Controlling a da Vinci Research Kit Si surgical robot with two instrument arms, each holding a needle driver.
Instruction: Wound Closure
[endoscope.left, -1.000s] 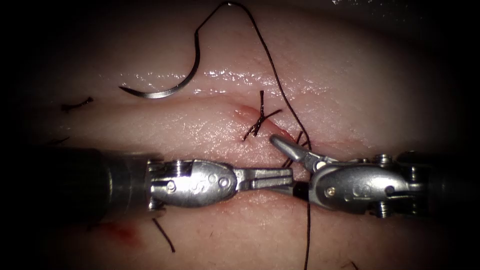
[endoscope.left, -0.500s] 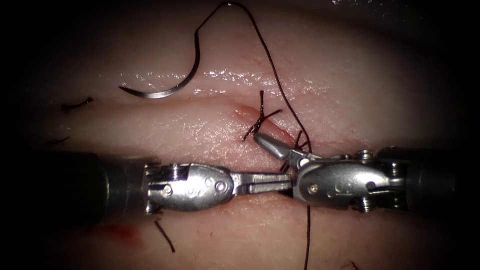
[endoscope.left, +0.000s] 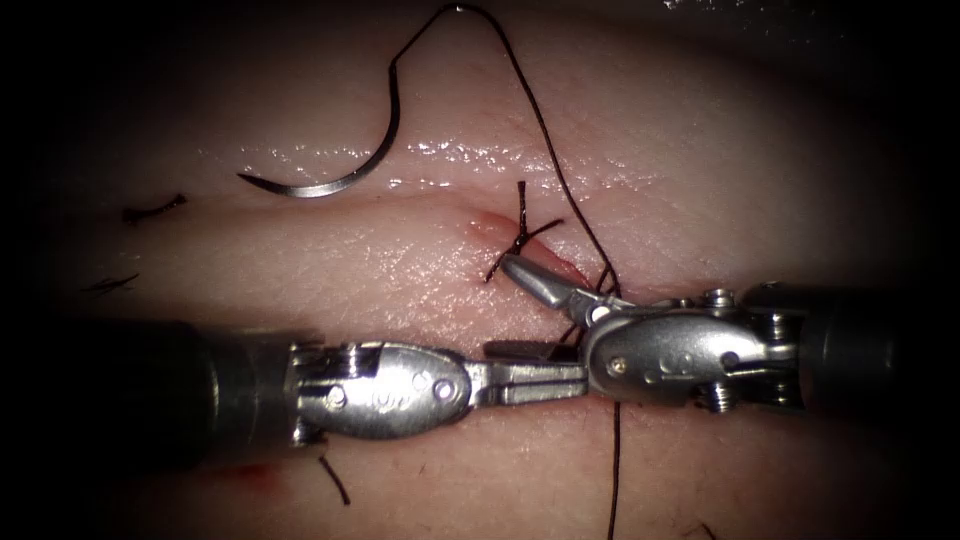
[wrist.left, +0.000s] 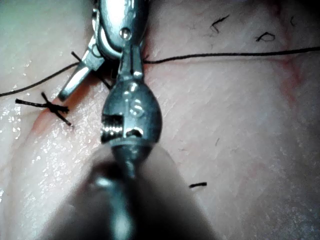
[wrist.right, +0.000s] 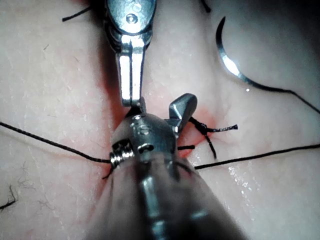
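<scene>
Beyond the cut, toward the endoscope view's left of the stitched part, curved needle (endoscope.left: 330, 183) lies flat on the tissue (endoscope.left: 700, 180). Neither tool holds it and it is not in the tissue. Judged parked there to keep the point clear of the working area. Thread (endoscope.left: 560, 160) trails from its blunt end, arcs up and over, runs down past the knot (endoscope.left: 520, 240), passes behind the right tool and carries on toward the near edge.

Left tool (endoscope.left: 575, 368): comes in level along the near side of the cut (endoscope.left: 570, 265). Its fingers (endoscope.left: 530, 370) are pressed flat together, tips up against the right tool's body. In the left wrist view the thread (wrist.left: 225, 54) meets these fingers at their side. It may be pinched or may simply pass beneath; cannot tell.

Right tool (endoscope.left: 505, 308): fingers spread wide, nothing between them. Upper finger (endoscope.left: 535, 280) angles up so its tip sits just beside the knot's short tails; lower finger lies along the tissue above the left tool's fingers. Judged: a spread this wide beside the knot suits reaching for thread there, not gripping tissue.

Also noted: stray cut ends of thread (endoscope.left: 335, 480) on the near tissue, and a smear of red fluid (endoscope.left: 255, 472) by the left tool's shaft.
</scene>
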